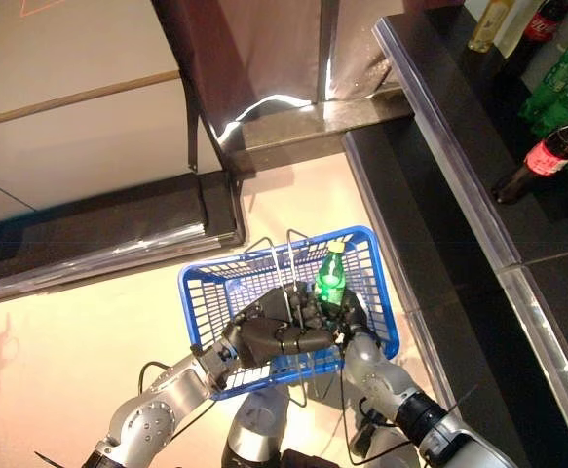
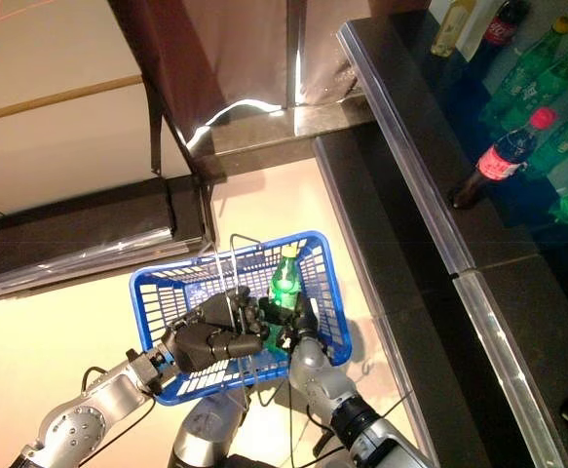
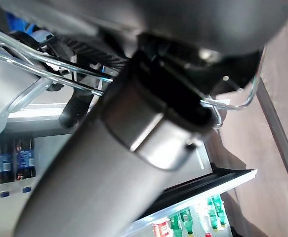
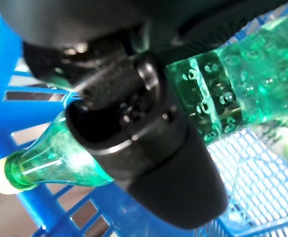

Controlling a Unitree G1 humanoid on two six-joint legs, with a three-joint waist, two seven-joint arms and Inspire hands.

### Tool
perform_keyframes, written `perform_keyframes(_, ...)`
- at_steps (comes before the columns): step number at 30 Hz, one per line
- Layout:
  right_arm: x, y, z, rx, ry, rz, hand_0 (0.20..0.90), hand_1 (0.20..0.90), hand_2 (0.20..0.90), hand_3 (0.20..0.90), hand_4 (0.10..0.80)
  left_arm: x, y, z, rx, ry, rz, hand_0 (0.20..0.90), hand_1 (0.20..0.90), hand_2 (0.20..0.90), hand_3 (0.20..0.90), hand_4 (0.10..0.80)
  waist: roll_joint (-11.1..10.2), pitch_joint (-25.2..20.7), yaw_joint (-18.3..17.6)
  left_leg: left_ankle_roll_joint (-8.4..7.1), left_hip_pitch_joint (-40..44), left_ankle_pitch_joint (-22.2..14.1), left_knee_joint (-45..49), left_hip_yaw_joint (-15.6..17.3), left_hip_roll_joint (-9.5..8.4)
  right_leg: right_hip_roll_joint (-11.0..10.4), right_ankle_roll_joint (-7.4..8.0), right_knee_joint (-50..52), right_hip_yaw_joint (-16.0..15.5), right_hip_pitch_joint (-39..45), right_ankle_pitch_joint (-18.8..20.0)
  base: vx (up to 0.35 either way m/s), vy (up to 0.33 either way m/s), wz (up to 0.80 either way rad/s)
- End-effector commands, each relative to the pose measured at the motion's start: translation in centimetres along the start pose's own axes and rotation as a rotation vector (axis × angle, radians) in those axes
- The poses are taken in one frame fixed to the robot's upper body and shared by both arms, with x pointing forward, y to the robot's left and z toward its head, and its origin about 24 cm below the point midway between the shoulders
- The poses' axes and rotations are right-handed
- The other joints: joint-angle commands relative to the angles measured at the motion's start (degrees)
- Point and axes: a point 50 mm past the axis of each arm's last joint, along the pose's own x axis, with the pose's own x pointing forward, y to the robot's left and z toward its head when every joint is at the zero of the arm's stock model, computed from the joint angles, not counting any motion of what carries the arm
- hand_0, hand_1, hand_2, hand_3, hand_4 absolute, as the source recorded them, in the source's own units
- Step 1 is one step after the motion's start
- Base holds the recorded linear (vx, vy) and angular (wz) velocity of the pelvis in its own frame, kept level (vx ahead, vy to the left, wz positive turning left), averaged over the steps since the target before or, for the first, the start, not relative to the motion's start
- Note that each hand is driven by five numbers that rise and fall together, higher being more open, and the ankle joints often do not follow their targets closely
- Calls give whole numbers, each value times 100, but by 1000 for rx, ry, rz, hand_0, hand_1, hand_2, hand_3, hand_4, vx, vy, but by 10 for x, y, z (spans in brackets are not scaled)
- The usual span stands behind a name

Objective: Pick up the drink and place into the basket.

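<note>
A long dark counter runs from the far middle of the scene down the right side, edged with a pale shiny rim. On it, to the far right, stand several bottles: a dark cola bottle with a red label and red cap leaning nearest the counter's edge, a group of green bottles behind it, and a pale bottle at the far end. To the far left a dark step borders the pale floor.

On the near side, in front of the robot, is a blue basket of open plastic mesh with thin wire handles standing up over its middle. It hangs above the floor, carried from its near side.

The left hand comes in from the lower left and sits over the near half of the basket, its dark fingers curled round the wire handles, which also show as bright loops in the left wrist view.

The right hand comes in from the lower right, just beside the left one, inside the basket. Its fingers and thumb are wrapped round the lower body of the drink, a green bottle with a pale yellow cap. The bottle stands nearly upright within the basket's right half, its neck and cap rising above the hand, close to the wire handles.
</note>
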Motion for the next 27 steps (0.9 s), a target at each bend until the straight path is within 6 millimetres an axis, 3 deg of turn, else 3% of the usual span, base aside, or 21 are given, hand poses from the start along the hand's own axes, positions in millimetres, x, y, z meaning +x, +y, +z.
perform_keyframes(1,-13,48,-9,224,7,204,300,300,300,200,100,23,-105,47,55,-284,-734,300,300,300,200,100,-106,-1360,62,47,-795,69,1107,75,-71,192,-349,-573,-250,506,359,12,-1,4)
perform_keyframes(8,-17,59,-27,511,159,321,300,300,300,200,100,21,-106,45,45,-266,-738,300,300,300,200,100,-96,-1344,167,51,-832,19,1111,59,-102,170,-307,-562,-321,486,394,12,-1,5)
perform_keyframes(11,-19,60,-30,562,193,345,300,300,300,200,100,18,-105,44,42,-263,-737,300,300,300,200,100,-95,-1348,195,50,-845,14,1119,55,-111,167,-299,-557,-341,483,398,8,1,14)
perform_keyframes(18,-22,61,-36,871,304,394,300,300,300,200,100,13,-103,42,16,-247,-731,300,300,300,200,100,-125,-1397,279,59,-833,-23,1124,62,-96,153,-274,-521,-413,508,402,25,-1,1)
perform_keyframes(27,-18,41,-44,1194,362,263,300,300,300,200,100,7,-100,37,-32,-233,-703,300,300,300,200,100,-156,-1547,309,91,-696,-110,1058,100,-50,156,-221,-503,-424,583,417,66,7,1)
